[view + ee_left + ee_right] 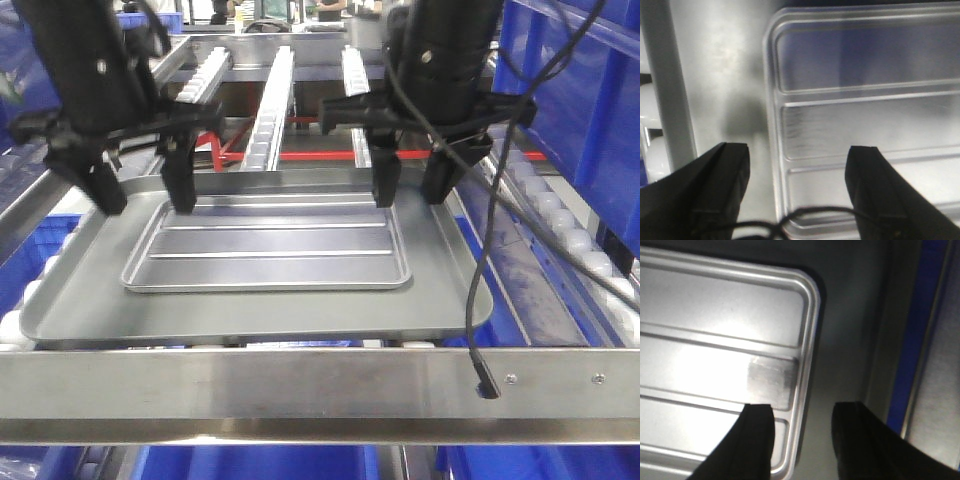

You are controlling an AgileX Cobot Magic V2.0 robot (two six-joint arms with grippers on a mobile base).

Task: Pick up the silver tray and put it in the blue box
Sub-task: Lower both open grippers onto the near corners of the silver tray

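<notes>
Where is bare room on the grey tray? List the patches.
Widest: front strip of the grey tray, between silver tray and metal rail. Narrower strips flank the silver tray. Crowded at its far corners, where left hand and right hand straddle the rim.

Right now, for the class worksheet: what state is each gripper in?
Left gripper: open, jaws astride the rim of the silver tray, holding nothing.
Right gripper: open, jaws astride that rim too, holding nothing.

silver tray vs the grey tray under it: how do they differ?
The silver tray is smaller and shiny; the grey tray is larger and matte. The silver tray has two lengthwise ridges; the grey tray looks plain. The silver tray lies on the grey tray. Both are rectangular with rounded corners.
</notes>
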